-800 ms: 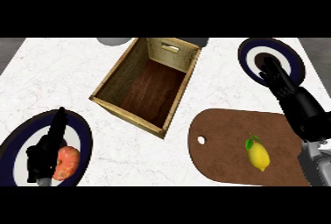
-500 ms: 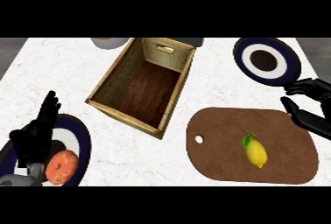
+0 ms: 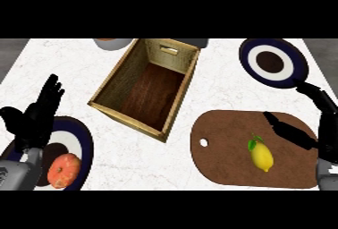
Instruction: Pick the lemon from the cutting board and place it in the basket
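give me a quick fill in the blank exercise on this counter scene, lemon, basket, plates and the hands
1. The lemon lies on the brown ____.
2. The wooden basket holds ____.
3. The orange fruit sits on the plate near the ____ robot hand.
4. The right robot hand is ____, not touching the lemon.

Missing words: cutting board; nothing; left; open

Bright even light, faint soft shadows
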Motion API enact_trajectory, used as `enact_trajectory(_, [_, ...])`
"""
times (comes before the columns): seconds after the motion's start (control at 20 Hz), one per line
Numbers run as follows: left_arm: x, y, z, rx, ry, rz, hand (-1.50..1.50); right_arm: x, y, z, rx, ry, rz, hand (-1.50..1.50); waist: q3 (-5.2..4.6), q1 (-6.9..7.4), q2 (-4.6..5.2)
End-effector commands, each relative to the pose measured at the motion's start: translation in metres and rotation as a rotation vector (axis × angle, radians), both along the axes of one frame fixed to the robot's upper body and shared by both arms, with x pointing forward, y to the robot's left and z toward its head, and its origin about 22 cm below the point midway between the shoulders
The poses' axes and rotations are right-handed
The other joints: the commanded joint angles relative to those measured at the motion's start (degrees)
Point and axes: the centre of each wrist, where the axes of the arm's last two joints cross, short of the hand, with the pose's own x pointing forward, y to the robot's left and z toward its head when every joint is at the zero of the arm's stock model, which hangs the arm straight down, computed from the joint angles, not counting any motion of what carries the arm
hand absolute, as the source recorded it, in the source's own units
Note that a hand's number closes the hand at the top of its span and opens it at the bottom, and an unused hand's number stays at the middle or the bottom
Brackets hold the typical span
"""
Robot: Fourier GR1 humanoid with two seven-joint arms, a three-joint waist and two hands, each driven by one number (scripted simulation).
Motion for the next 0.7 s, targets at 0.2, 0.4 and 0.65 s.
enact_trajectory(0.2, [-0.001,-0.006,0.009,-0.014,0.010,0.006,0.00,-0.025,-0.012,0.042,-0.280,0.230,-0.289,-1.50,-0.28,-0.58,-0.64])
enact_trajectory(0.4, [0.009,-0.001,0.012,0.009,-0.010,0.033,0.00,-0.034,-0.018,0.051,-0.464,0.579,-0.180,-1.50,-0.45,-1.44,-0.33])
enact_trajectory(0.65, [0.002,0.002,0.007,-0.010,0.022,0.008,0.00,-0.054,-0.002,0.091,-0.517,0.813,-0.065,-1.50,-0.22,-0.84,-0.51])
